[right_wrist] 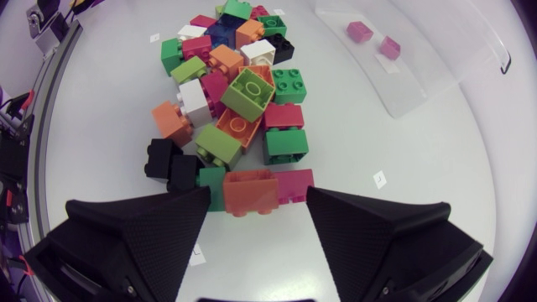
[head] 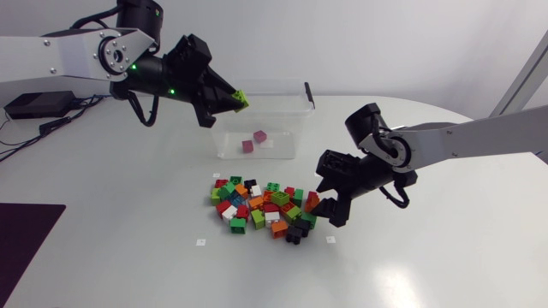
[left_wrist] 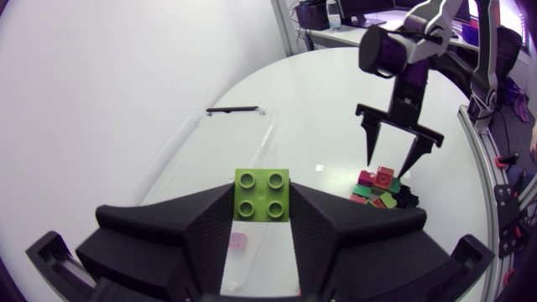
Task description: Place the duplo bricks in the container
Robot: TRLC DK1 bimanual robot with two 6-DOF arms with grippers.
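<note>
White table (head: 128, 257): left tool (head: 235, 101) clamps a green brick (left_wrist: 262, 194) over the container (head: 291, 85) rim, so next is move inward and release; right tool (head: 325, 214), spread wide, hangs over the brick pile (head: 261, 208) near the container, straddling an orange brick (right_wrist: 250, 191), needs closing.

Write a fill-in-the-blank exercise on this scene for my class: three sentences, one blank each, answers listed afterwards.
1. The left gripper is shut on a ____ brick.
2. The clear container holds ____ pink bricks.
3. Between the open fingers of the right gripper lies an ____ block at the edge of the pile.

Answers: green; two; orange
</note>
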